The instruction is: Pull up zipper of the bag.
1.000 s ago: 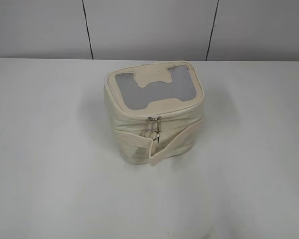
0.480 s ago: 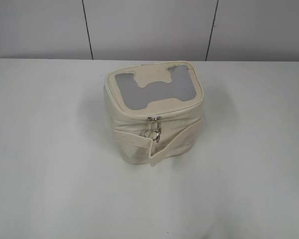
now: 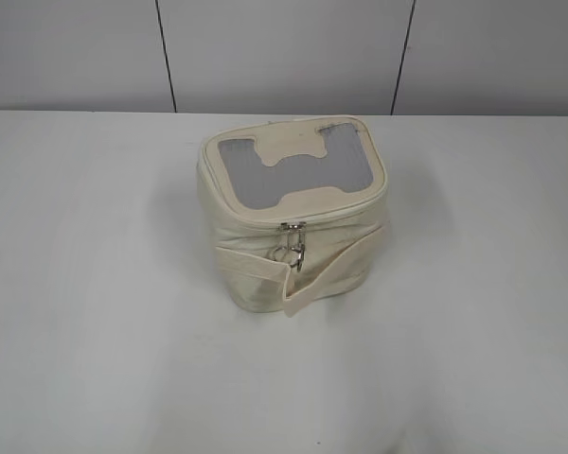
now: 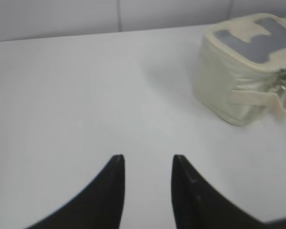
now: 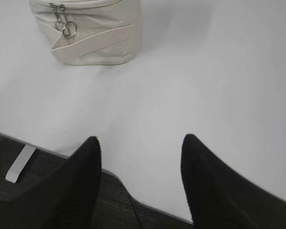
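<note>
With both the left gripper [image 4: 145, 164] and right gripper [image 5: 140, 148] hanging spread and empty, well apart from the bag [image 3: 293, 213], the right one is best heading toward twelve o'clock for the zipper [image 3: 292, 226] rings while the left steadies the bag's side.

Small boxy cream-white soft bag [image 3: 293, 213] standing upright, its grey mesh top bearing a cream H-shaped patch and a cream strap wrapping its side, with the zipper [image 3: 294, 227] running round the top rim, two silver ring pulls dangling together at the front.

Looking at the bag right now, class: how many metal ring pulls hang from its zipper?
2: both ring pulls dangle together at the front of the bag, below the zipper; more may be hidden behind.
</note>
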Controlling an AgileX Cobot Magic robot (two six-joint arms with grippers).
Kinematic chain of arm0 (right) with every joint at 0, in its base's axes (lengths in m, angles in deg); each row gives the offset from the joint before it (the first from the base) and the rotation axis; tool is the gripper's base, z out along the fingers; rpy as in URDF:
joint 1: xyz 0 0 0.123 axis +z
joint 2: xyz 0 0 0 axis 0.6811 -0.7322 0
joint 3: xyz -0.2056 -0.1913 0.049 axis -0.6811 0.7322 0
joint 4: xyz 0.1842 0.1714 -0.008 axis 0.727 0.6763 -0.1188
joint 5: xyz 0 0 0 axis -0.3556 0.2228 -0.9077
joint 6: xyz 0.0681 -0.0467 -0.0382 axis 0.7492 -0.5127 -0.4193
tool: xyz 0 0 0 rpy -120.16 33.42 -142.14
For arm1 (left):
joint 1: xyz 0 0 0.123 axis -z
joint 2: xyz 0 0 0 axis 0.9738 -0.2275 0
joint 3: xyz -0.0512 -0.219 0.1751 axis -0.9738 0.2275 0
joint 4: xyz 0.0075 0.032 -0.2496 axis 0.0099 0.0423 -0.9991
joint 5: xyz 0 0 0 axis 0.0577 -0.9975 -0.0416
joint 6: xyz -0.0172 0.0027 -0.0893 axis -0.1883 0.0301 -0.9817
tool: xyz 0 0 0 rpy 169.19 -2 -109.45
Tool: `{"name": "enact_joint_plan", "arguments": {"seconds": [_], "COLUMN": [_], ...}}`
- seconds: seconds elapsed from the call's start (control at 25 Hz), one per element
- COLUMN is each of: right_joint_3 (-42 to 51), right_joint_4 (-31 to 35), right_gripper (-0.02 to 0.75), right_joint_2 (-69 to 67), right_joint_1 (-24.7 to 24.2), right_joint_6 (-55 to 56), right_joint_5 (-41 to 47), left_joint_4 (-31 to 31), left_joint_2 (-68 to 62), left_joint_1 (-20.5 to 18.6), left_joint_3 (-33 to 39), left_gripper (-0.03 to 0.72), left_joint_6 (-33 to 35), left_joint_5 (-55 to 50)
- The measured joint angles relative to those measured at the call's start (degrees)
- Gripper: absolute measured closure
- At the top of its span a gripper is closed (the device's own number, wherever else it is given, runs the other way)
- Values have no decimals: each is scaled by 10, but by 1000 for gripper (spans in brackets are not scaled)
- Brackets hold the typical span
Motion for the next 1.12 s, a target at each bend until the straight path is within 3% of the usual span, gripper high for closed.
{"name": "enact_joint_plan", "arguments": {"seconds": [0.12, 0.24, 0.88, 1.12], "right_joint_3": [0, 1, 1, 1], "right_joint_4": [1, 3, 4, -89], "right_gripper": [311, 311, 315, 315], "right_joint_2": [17, 21, 21, 21], "right_joint_1": [-46, -77, -84, -84], "right_joint_6": [0, 1, 1, 80], "right_joint_5": [0, -2, -3, -3], "left_joint_4": [1, 1, 8, 14], "left_joint_2": [13, 15, 15, 15], "left_joint_1": [-75, -104, -105, -105], "left_joint_3": [0, 0, 0, 0], "left_gripper": [421, 430, 445, 446], "left_joint_6": [0, 0, 0, 0], "left_joint_5": [1, 2, 2, 2]}}
